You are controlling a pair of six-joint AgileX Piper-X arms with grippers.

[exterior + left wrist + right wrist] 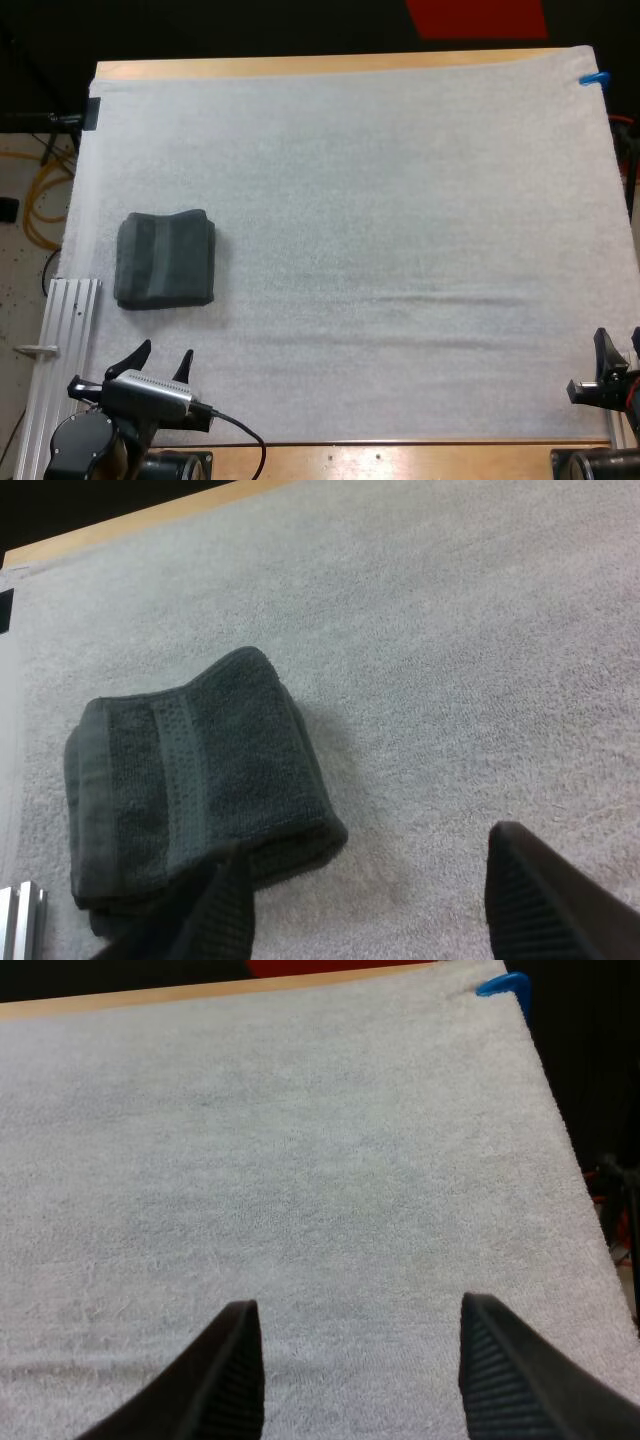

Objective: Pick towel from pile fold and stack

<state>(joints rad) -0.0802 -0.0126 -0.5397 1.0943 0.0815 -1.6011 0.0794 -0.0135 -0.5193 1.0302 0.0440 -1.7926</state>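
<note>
Left jaws apart, one finger [215,910] hiding a corner of the folded towel [190,780]; right jaws apart over mat [300,1160].

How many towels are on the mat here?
1: a folded towel at the left of the mat, just beyond the left gripper. Its layers might hide a second one.

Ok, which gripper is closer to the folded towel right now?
Left. The left gripper hovers open just on the near side of the folded towel. The right gripper, also open, is across the mat at its right edge.
</note>
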